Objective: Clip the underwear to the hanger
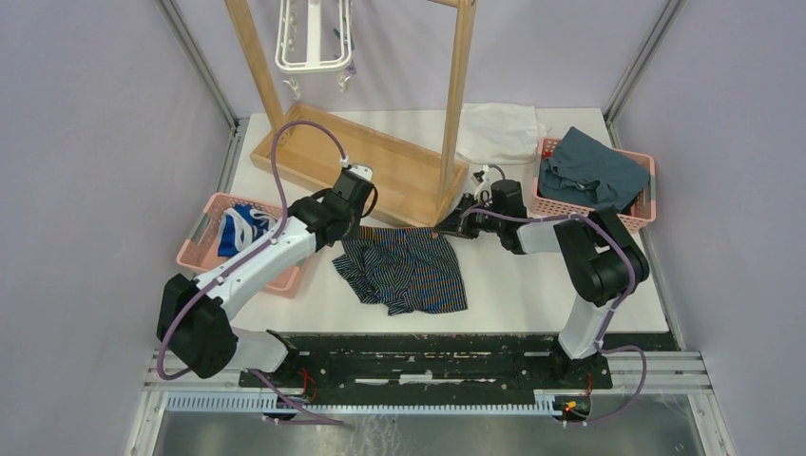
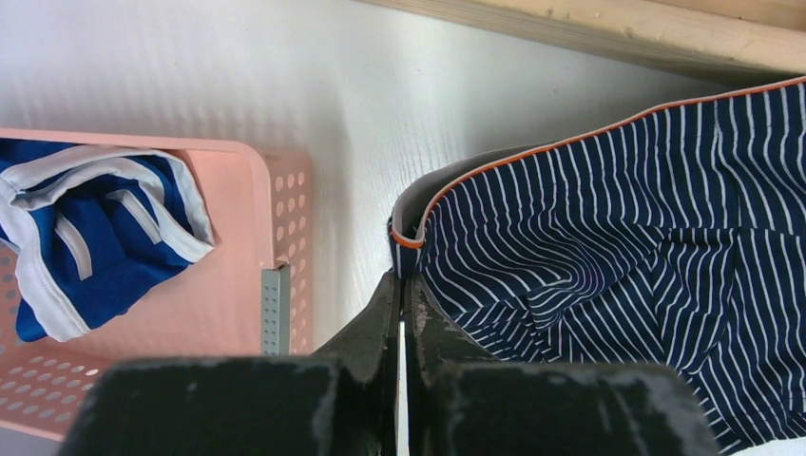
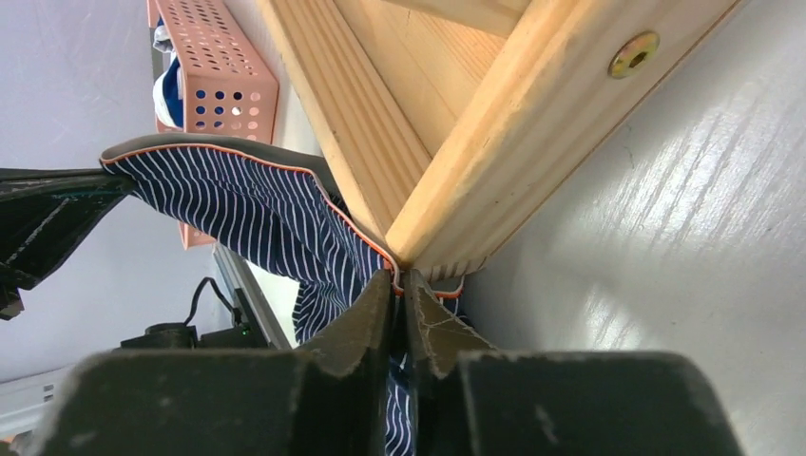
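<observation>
Left hand [image 2: 401, 288] pinches pinstriped underwear [image 2: 618, 218] at its orange-trimmed waistband.

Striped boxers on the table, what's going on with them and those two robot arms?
Both arms have hold of the underwear by its waistband. The left gripper is shut on one orange-trimmed corner, and the right gripper is shut on the other, right beside the foot of the wooden rack. Most of the cloth lies on the table. The white hanger hangs at the back, between the rack's posts, and the underwear is not yet clipped to it.
</observation>
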Tool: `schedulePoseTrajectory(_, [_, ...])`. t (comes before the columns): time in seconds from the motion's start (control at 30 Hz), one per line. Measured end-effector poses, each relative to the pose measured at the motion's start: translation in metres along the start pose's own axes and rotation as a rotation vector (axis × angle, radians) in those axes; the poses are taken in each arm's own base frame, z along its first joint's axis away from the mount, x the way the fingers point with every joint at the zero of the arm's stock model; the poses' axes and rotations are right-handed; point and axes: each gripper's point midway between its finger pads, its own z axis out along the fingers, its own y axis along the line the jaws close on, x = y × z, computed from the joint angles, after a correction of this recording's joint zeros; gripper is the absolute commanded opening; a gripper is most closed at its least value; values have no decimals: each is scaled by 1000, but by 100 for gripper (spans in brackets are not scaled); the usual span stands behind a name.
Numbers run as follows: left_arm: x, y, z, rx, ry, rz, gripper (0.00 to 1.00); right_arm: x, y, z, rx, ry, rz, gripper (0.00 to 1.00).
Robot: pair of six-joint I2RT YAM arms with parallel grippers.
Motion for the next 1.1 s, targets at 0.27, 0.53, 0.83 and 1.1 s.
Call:
schedulePoseTrajectory(0.27, [8, -1, 4, 1, 12, 4, 3, -2, 10, -20, 35, -28, -48, 0])
schedulePoseTrajectory(0.53, [0, -4, -28, 109, -97, -98, 3, -12, 60, -83, 88, -120, -275, 0])
schedulePoseTrajectory(0.83, [-19, 3, -119, 326, -347, -263, 3, 27, 135, -167, 105, -171, -530, 0])
schedulePoseTrajectory(1.1, [13, -13, -169, 494, -318, -278, 3, 56, 192, -244, 35, -200, -587, 0])
